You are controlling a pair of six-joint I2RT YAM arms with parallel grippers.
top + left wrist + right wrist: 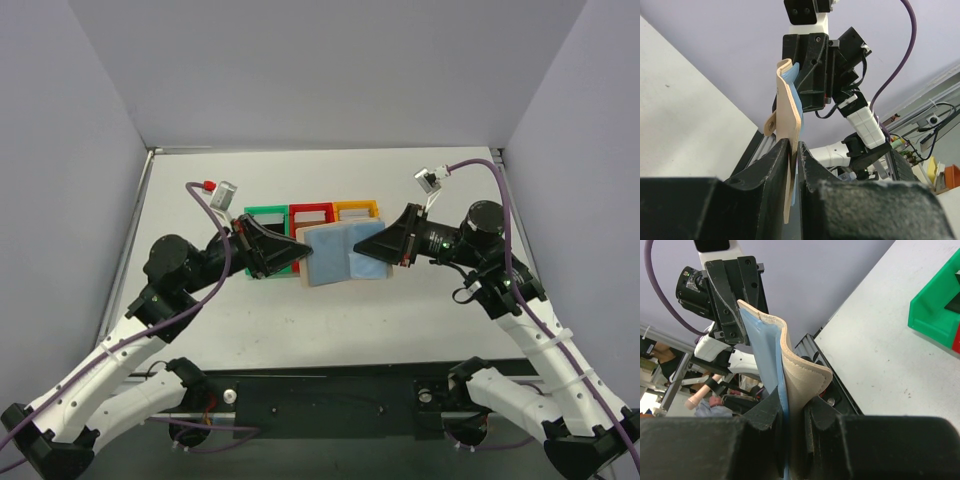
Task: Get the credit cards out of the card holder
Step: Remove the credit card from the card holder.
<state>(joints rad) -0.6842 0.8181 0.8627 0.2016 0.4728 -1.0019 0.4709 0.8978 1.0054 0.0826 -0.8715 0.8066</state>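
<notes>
Card holder [340, 257] clamped by left claw [301, 254], right claw [363, 247], bins [312, 207] partly hidden

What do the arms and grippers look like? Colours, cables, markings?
Both the left arm and right arm have white lower links with black joints. The left gripper and right gripper are black, wedge-shaped. A purple cable runs along each arm to a silver module; the left one has a red plug. No legible markings.
</notes>
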